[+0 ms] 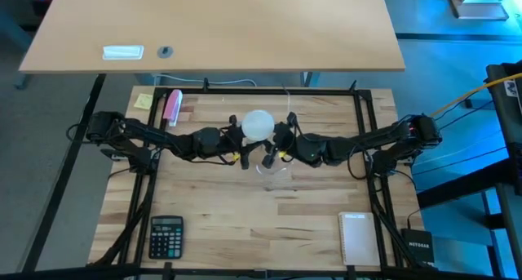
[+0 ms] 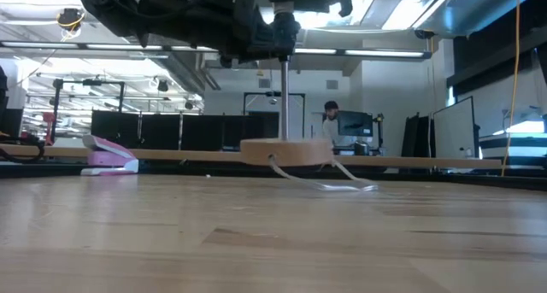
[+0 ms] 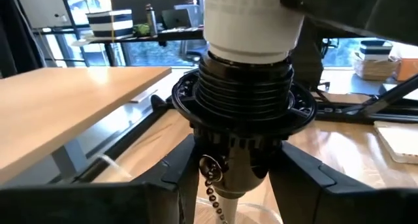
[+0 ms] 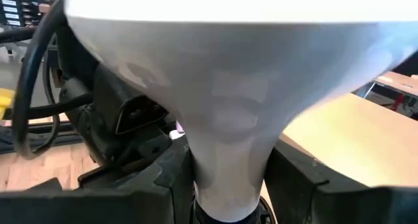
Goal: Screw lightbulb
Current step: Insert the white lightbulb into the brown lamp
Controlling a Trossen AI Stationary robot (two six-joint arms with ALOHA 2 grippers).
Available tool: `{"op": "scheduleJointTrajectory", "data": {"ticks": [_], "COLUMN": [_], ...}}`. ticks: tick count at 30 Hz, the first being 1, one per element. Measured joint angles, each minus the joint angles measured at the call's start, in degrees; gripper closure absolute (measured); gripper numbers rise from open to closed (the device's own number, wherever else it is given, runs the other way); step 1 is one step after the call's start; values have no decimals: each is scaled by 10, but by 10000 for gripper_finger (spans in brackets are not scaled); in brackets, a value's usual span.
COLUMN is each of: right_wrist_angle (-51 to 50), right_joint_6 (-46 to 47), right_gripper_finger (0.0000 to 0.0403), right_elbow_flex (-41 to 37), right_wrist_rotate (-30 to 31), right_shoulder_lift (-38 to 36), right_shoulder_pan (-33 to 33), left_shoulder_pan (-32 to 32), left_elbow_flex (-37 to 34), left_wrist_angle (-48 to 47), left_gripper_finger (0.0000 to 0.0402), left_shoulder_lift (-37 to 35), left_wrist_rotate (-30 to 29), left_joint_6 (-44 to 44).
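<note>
The white globe-shaped lightbulb stands upright at the table's middle, its narrow neck in the top of a black ribbed socket. The socket sits on a thin rod that rises from a round wooden disc just above the table. My left gripper comes in from the left and is shut on the socket. My right gripper comes in from the right and is shut on the bulb. My left gripper pinches the socket's narrow lower part, under the ribbed collar, between its two fingers. The fingers come in level from the table's left. The socket stands upright on its rod. My right gripper pinches the bulb's tapered neck, just under the globe, between its two fingers. The fingers come in level from the table's right. The bulb stands upright, globe up.
A pull chain hangs from the socket, and a pale cord trails from the disc. A pink stapler and yellow note lie far left, a calculator near left, a notebook near right.
</note>
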Motion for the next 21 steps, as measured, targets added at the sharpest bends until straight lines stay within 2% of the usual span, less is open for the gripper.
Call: {"op": "scheduleJointTrajectory", "data": {"ticks": [4, 5, 11, 14, 16, 19, 21], "right_wrist_angle": [-4, -4, -30, -71, -110, -182, -219], "right_joint_6": [-15, -21, -27, -25, -22, -14, -8], "right_gripper_finger": [252, 240, 91, 48, 34, 32, 36], "right_elbow_flex": [0, 0, -2, -2, -2, -2, -1], "right_wrist_rotate": [-10, -12, -18, -34, -77, -178, -237], "right_shoulder_lift": [-2, -3, -21, -42, -60, -93, -113], "right_shoulder_pan": [0, 0, -2, -1, -1, -1, -1], "left_shoulder_pan": [0, 2, 3, 3, 3, 4, 9], "left_elbow_flex": [1, 1, 2, 2, 2, 2, 2], "left_wrist_angle": [-6, -7, -3, -5, -5, -6, -7], "left_gripper_finger": [265, 265, 265, 266, 266, 266, 266], "left_shoulder_lift": [0, 0, -1, -1, -1, -1, -1], "left_wrist_rotate": [1, 3, 12, 12, 13, 36, 97], "left_joint_6": [4, 5, 10, 13, 13, 11, 14]}}
